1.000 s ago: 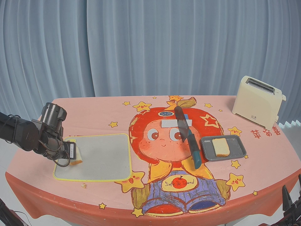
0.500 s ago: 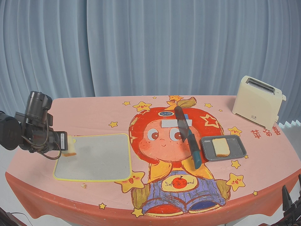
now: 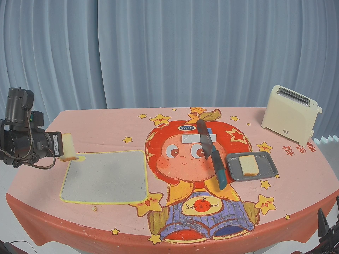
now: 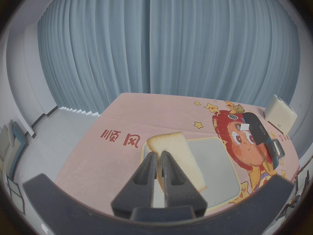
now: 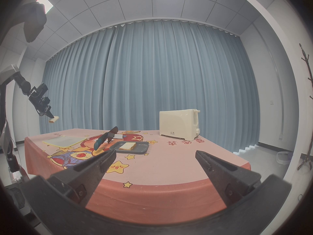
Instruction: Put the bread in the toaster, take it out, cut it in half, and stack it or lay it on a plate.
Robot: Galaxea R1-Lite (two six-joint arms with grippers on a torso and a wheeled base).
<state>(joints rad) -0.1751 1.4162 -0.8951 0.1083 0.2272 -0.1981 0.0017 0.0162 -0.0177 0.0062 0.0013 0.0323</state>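
Gripping pale half-slice of bread (image 4: 184, 162) edge-on: left gripper (image 4: 158, 154) jaws clamped, slice in air near far-left corner of grey yellow-edged cutting mat (image 3: 106, 177). Pinched edge hidden by fingers (image 4: 174, 177); right gripper (image 5: 156, 153) jaws wide apart.

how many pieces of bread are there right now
2. One slice is clamped in the left pincer, up above the table's left side. The other slice lies in the grey tray right of the knife. A crumb lies by the mat. Toaster slots may hide more.
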